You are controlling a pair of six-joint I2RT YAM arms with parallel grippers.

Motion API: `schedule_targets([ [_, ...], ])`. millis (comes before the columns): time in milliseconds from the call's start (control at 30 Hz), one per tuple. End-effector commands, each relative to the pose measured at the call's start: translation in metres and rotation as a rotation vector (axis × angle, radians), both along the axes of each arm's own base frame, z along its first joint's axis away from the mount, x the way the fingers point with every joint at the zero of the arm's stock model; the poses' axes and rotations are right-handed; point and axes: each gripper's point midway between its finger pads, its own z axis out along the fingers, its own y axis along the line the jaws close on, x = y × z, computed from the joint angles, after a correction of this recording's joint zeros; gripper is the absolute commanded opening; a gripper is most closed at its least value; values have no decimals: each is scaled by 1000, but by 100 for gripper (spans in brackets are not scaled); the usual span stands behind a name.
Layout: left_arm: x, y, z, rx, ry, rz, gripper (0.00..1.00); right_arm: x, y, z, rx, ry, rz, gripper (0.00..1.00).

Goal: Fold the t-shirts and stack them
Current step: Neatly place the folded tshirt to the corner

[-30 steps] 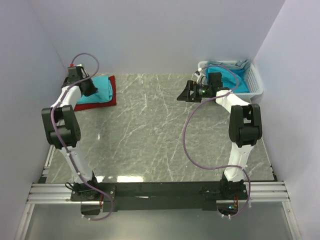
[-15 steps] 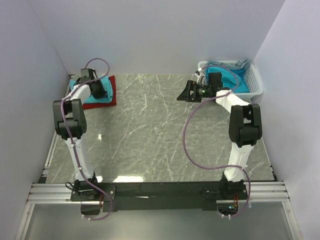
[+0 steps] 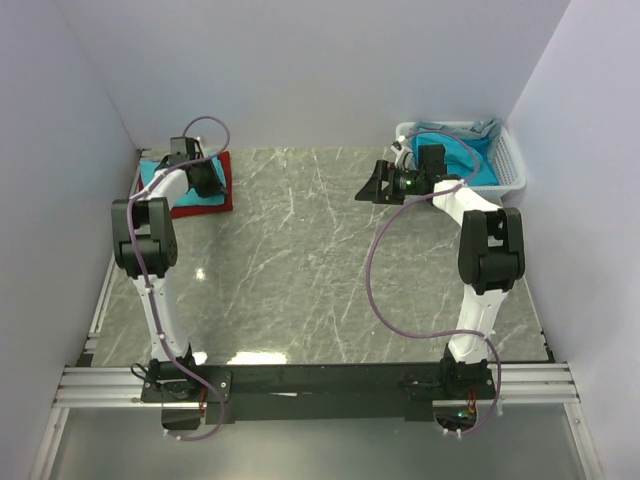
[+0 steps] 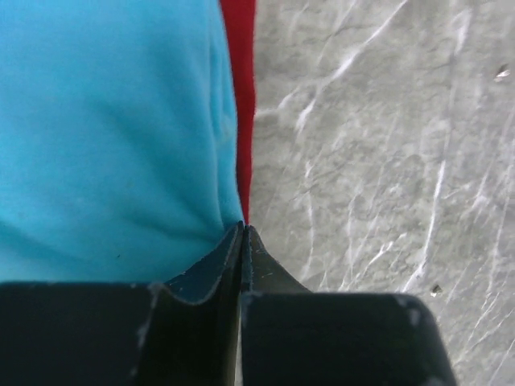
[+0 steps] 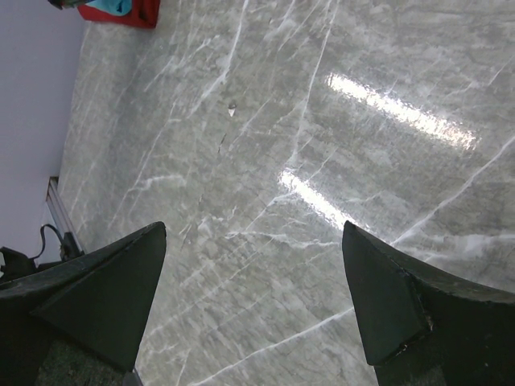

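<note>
Stack at the far left corner of the grey marble bench: folded turquoise cloth t-shirt atop folded red cloth t-shirt. Left gripper has its fingers pressed together at the turquoise shirt's right edge. Right gripper gapes wide, holding nothing, beside the white slatted plastic basket of crumpled turquoise shirts at the far right corner.

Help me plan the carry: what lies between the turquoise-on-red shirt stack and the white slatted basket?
Top view: bare grey marbled tabletop, plus the open right end effector near that basket.
</note>
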Motion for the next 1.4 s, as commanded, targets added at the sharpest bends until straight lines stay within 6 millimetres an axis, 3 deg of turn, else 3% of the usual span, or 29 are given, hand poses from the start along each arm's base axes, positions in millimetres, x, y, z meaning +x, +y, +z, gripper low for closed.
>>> schedule_targets([
  [0, 13, 5, 51, -27, -169, -14, 7, 3, -4, 10, 16, -35, -1, 96],
  [67, 3, 14, 89, -106, -271, 32, 15, 3, -5, 11, 19, -34, -4, 96],
  [100, 1, 38, 103, -138, -314, 88, 20, 4, -6, 11, 19, -36, -6, 96],
  [133, 6, 47, 126, -201, -394, 122, 24, 4, -6, 12, 20, -36, -4, 96],
  [167, -4, 48, 136, -260, -412, 103, 29, 4, -6, 11, 22, -34, -2, 96],
  [200, -6, 65, 140, -281, -428, 128, 30, 4, -6, 11, 22, -31, -3, 96],
  [267, -9, 72, 144, -322, -420, 135, 32, 3, -6, 12, 24, -34, -2, 96],
  [400, -13, 104, 123, -349, -374, 230, 36, 3, -5, 17, 25, -46, 0, 96],
  [567, -12, 125, 93, -387, -328, 306, 32, 3, -6, 18, 29, -45, -1, 96],
  [733, -13, 136, 37, -358, -204, 358, 26, 3, -6, 15, 28, -40, 0, 96],
  [867, -40, 143, -18, -339, -91, 428, 23, 4, -6, 17, 27, -48, -1, 96],
  [967, -61, 149, -46, -337, -36, 479, 23, 4, -6, 13, 30, -35, -2, 96],
  [1067, -66, 156, -55, -354, -30, 483, 25, 3, -6, 11, 33, -29, 1, 96],
  [1133, -60, 156, -50, -352, -46, 461, 25, 3, -6, 13, 30, -36, 0, 96],
  [1233, -46, 152, -17, -373, -132, 395, 28, 3, -6, 15, 29, -40, -1, 96],
  [1367, -32, 148, 50, -373, -276, 311, 32, 4, -6, 12, 29, -35, -1, 96],
])
